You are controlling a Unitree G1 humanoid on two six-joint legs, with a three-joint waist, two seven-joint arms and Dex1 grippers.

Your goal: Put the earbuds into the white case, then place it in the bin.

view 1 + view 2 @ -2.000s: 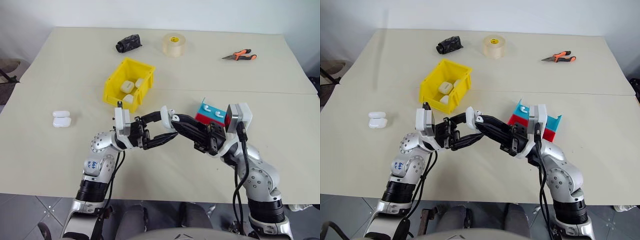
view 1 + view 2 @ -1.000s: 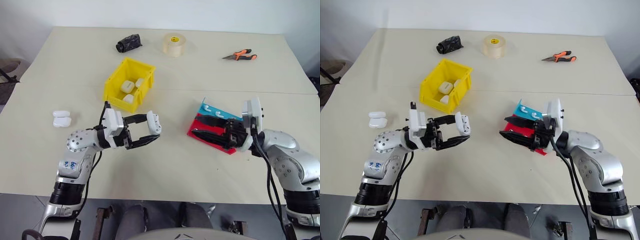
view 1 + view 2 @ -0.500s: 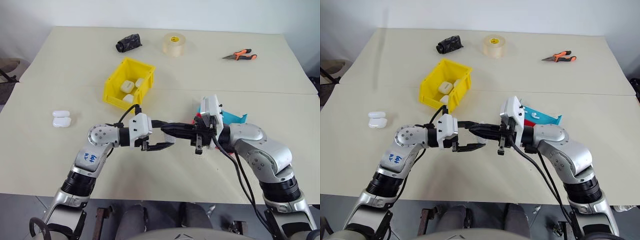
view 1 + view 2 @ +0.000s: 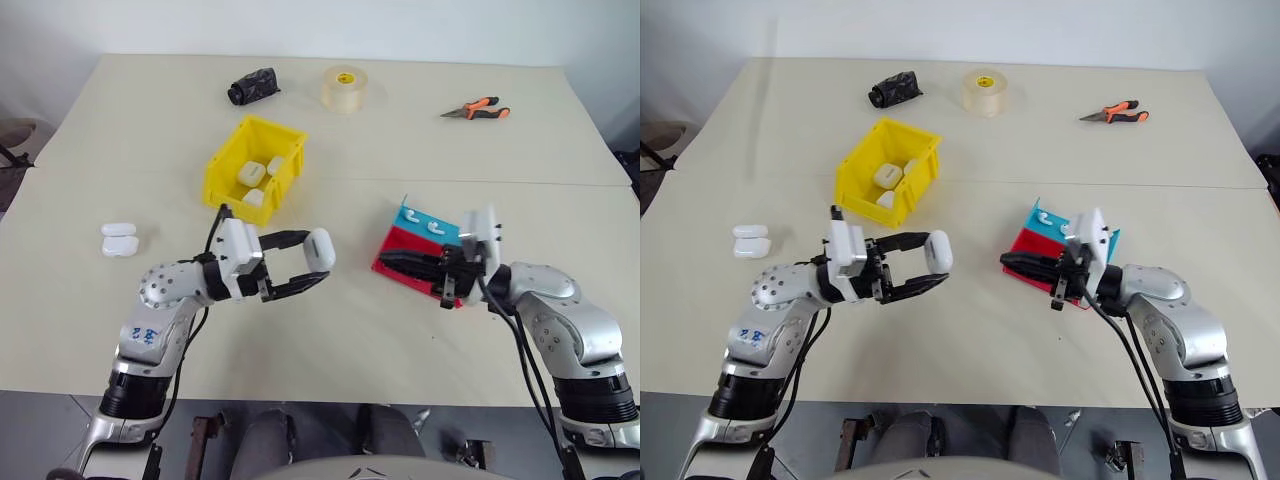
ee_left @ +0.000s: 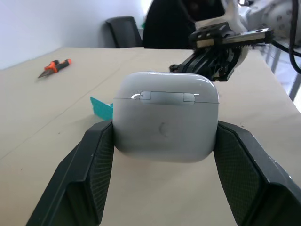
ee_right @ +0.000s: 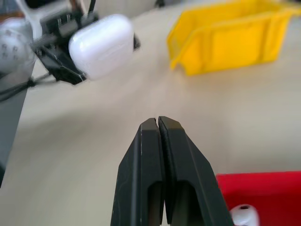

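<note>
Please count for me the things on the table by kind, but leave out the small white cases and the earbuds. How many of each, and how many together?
Bin: 1
Trays: 2, the red tray and the teal tray
Tape roll: 1
Pliers: 1
Black bundle: 1
Total: 6

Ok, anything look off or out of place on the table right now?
Nothing stands out. The white case sits closed and square in the left gripper. The bin is upright with cases inside, and the red tray and teal tray lie stacked askew.
</note>
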